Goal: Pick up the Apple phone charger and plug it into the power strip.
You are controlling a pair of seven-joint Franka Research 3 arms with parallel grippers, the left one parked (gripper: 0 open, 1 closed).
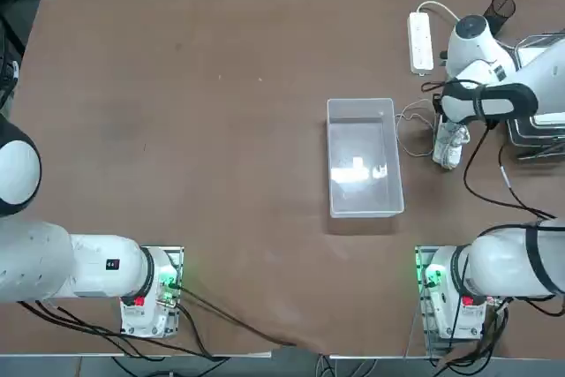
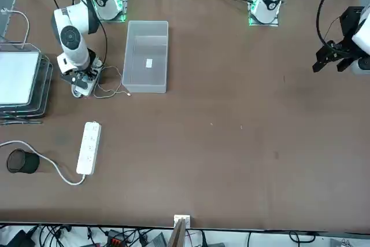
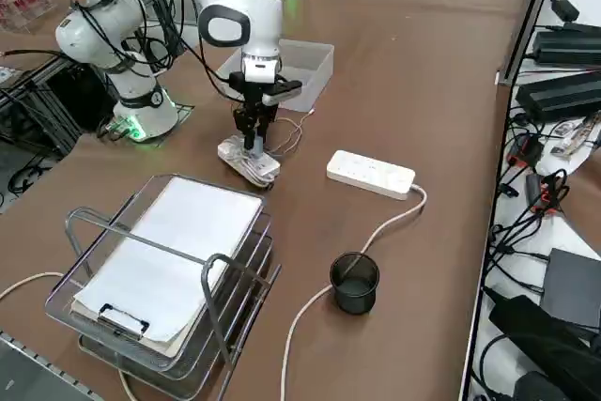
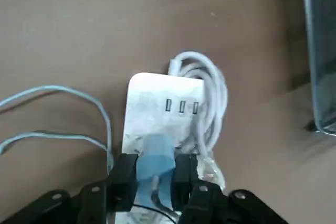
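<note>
Closest to the lens in the right wrist view, the right pincer (image 4: 155, 176) has its two fingers pressed on either side of the small white charger (image 4: 157, 151), pinching it over a short white adapter strip (image 4: 142, 98). I can't tell whether the charger is seated in that strip; if it is, a pull could drag the strip along or twist the plug out of the grip. A coiled white cord (image 4: 215, 103) lies against the strip and might snag as well.

In the right side view, a wire rack (image 3: 202, 335) with papers (image 3: 174, 265) on it stands nearest. The long power strip (image 3: 370, 175) lies apart from the pincer, its thick cord (image 3: 293, 326) running past a black mesh cup (image 3: 354, 282). Neither should hinder a direct carry, but a low swing over the rack could catch its handles.

The front view shows a thin white cable (image 2: 119, 91) looped on the surface (image 2: 231, 143) between the pincer and the clear bin (image 2: 145, 56); it could trail or hook on the way. The power strip has no plug in it, and a light push may slide it.

From the top view, the arm hides the pincer's contact, so alignment would be hard to judge there.
</note>
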